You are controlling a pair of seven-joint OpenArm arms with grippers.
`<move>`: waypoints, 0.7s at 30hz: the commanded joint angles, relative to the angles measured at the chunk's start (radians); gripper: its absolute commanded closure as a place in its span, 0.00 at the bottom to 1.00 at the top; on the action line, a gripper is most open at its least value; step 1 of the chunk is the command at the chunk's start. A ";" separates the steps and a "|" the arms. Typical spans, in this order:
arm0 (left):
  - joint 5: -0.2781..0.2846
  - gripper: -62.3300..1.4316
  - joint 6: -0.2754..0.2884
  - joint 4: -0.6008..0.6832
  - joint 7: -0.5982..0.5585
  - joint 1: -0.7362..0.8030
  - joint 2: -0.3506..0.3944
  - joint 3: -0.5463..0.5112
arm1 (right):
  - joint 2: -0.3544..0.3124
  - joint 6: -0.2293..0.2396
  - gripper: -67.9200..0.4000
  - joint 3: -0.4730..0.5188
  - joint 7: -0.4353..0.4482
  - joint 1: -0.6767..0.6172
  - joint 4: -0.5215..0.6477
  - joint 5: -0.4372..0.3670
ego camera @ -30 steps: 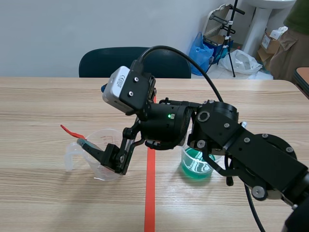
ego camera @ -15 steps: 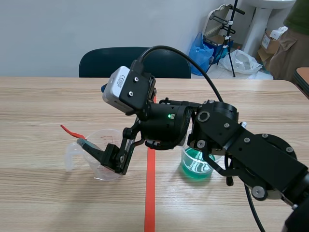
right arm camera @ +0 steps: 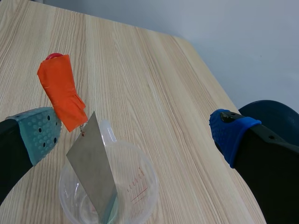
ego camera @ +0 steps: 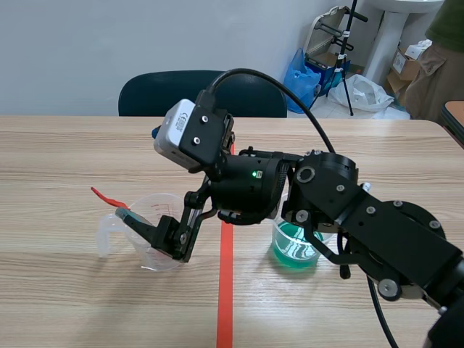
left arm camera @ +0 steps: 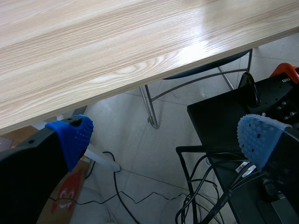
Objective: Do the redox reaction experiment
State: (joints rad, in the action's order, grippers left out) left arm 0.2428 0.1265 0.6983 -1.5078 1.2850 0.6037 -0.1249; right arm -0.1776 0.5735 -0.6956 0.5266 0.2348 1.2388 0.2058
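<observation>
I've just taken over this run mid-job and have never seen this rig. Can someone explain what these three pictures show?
This is a two-armed robot working at a wooden table. The scene view looks out from a camera between the arms. Only the right arm shows there, stretched from the right across the red tape line. The other two pictures come from a camera on each wrist, looking past that arm's own gripper.

The right gripper is open, with one padded finger on each side of a clear measuring cup. A metal strip with an orange tape tab stands in the cup; nothing holds it. A beaker of green liquid stands right of the line, partly behind the arm.

The left gripper is open and empty, off the table's edge above floor and cables.
</observation>
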 commanded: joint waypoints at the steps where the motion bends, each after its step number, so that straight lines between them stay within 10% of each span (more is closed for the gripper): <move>1: 0.000 0.00 -0.001 0.010 -0.046 0.008 -0.008 -0.005 | 0.001 0.000 0.00 0.007 0.018 0.017 0.003 -0.011; 21: 0.000 0.00 -0.001 0.010 -0.046 0.008 -0.008 -0.005 | 0.001 0.000 0.00 0.007 0.022 -0.005 0.004 -0.011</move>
State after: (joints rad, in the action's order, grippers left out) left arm 0.2428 0.1265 0.6983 -1.5078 1.2850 0.6037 -0.1249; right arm -0.1776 0.5732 -0.6956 0.5312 0.2260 1.2388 0.2058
